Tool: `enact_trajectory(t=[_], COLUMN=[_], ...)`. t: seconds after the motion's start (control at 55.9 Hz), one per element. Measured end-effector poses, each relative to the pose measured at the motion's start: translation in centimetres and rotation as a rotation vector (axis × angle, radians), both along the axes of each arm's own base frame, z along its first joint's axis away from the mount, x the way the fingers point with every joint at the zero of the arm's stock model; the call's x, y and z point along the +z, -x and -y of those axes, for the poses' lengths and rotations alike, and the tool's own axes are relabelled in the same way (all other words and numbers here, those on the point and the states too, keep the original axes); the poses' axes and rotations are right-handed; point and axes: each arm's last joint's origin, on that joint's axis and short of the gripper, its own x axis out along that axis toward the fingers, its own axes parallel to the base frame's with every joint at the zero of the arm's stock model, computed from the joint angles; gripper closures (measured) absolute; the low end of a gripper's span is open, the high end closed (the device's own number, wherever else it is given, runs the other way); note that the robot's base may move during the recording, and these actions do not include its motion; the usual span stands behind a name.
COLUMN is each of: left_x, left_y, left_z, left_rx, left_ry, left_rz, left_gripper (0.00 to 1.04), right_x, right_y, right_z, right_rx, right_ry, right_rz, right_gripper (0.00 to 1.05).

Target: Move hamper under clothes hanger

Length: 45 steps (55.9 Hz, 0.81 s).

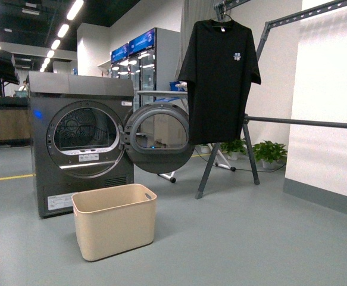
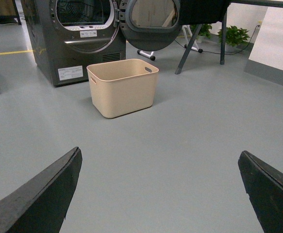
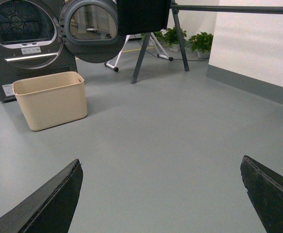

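From where the robot faces, the hamper [image 1: 115, 220] stands upright on the grey floor [image 1: 250, 238] at about 11 o'clock, mouth up, just in front of the dryer [image 1: 78, 119] and below its open door [image 1: 159, 138]. Its long axis runs roughly 8 to 2 o'clock, the long side turned toward the robot and one handle slot showing at the far end. The clothes hanger [image 1: 304, 123] stands well apart from it, out at 1 o'clock, with the black T-shirt [image 1: 219, 77] hanging over bare floor.

The left claw [image 2: 159, 151] and the right claw [image 3: 160, 160] both hang with fingers wide apart, holding nothing, well short of the tub. The left arm looks nearer to me; from the right wrist the hamper sits further off to one side. I'd judge it must travel toward 2 o'clock, roughly along its own length.
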Motion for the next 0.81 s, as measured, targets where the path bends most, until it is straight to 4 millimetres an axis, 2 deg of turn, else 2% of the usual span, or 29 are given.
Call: enact_trajectory(t=[0.805], left_x=[-0.01], left_y=[0.00], left_z=[0.00], left_rx=[0.000], left_ry=[0.000], left_rz=[-0.001], left_gripper=[0.07], right_x=[0.00], right_y=[0.00], right_z=[0.00], right_rx=[-0.001], right_ry=[0.000], right_rz=[0.000], right_gripper=[0.08])
